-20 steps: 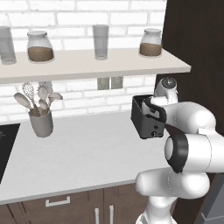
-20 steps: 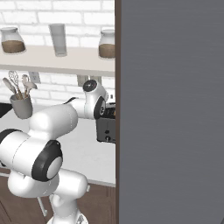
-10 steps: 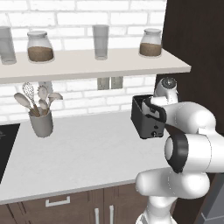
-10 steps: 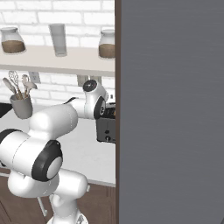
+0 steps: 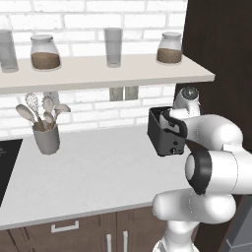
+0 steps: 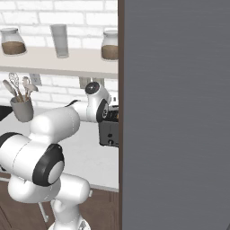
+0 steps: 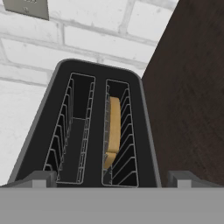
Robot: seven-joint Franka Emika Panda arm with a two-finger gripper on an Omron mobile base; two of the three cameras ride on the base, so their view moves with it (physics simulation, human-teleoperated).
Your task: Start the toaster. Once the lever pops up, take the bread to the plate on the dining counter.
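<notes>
Above the toaster: the hand [image 7: 112, 178] hangs, looking straight down into the slots.
Hand state: spread to its full width, one fingertip [image 7: 40, 178] at each lower corner of the hand view, nothing between them and nothing held.
Toaster: black box [image 7: 100, 127], standing on the desk [image 5: 93, 172] hard against a dark wood cabinet side [image 7: 192, 96]; in the left base view [image 5: 165, 133] the arm's wrist partly covers it, and a small knob shows low on its front.
Bread: pale tan slice [image 7: 113, 131] standing on edge in the toaster's slot nearer the cabinet side; the other slot holds only its wire cage.
Wall behind the toaster: white brick, with an outlet plate [image 7: 27, 8] above and to the side away from the cabinet.
Utensil holder: grey cup of spoons and a whisk [image 5: 47, 133], well apart from the toaster along the desk.
Shelf above the toaster: carries jars and glasses [image 5: 113, 47].
</notes>
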